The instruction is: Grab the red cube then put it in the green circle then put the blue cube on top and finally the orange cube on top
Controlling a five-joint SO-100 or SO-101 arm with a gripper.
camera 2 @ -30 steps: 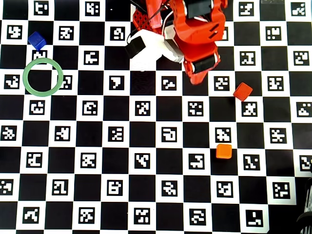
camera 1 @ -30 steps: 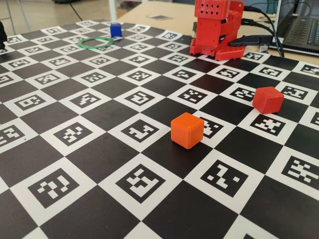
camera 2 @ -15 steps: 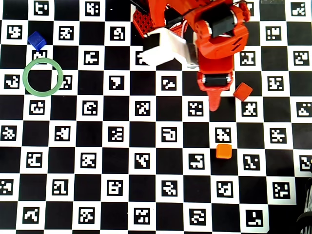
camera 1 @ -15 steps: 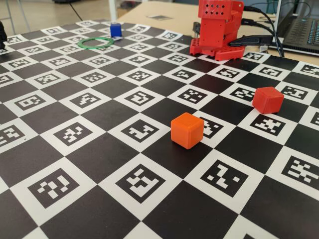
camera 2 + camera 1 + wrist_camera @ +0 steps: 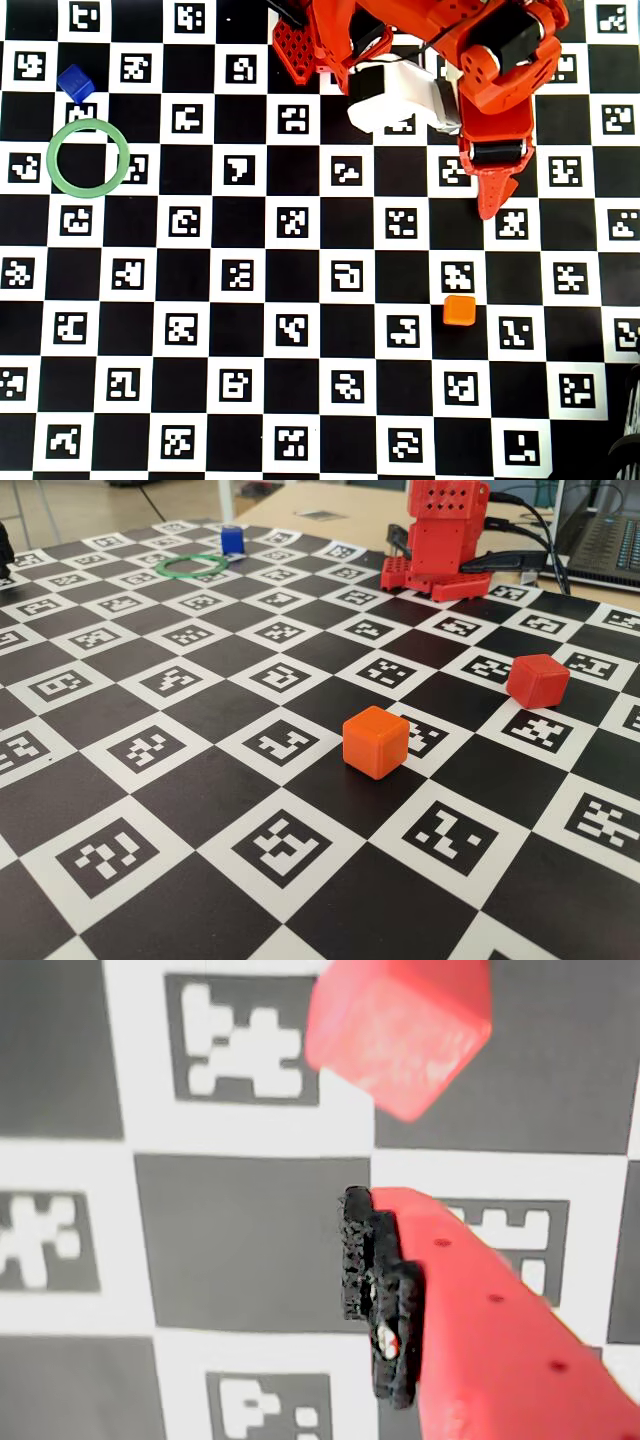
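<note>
The gripper (image 5: 492, 205) hangs over the red cube (image 5: 537, 680) near the table's right edge in the fixed view; whether its fingers (image 5: 385, 1300) are parted cannot be told.

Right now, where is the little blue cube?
In the overhead view the blue cube sits on the checkered board near the top-left corner, just above the green circle and outside it, far from the orange cube.

From above, the arm (image 5: 490, 70) reaches down the right side of the checkered board (image 5: 300, 330), its gripper (image 5: 493, 200) tapering to a point; the orange cube (image 5: 460, 310) sits below it, apart; far left, the blue cube (image 5: 75, 82) lies just outside the green circle (image 5: 53, 175), up-left.
</note>
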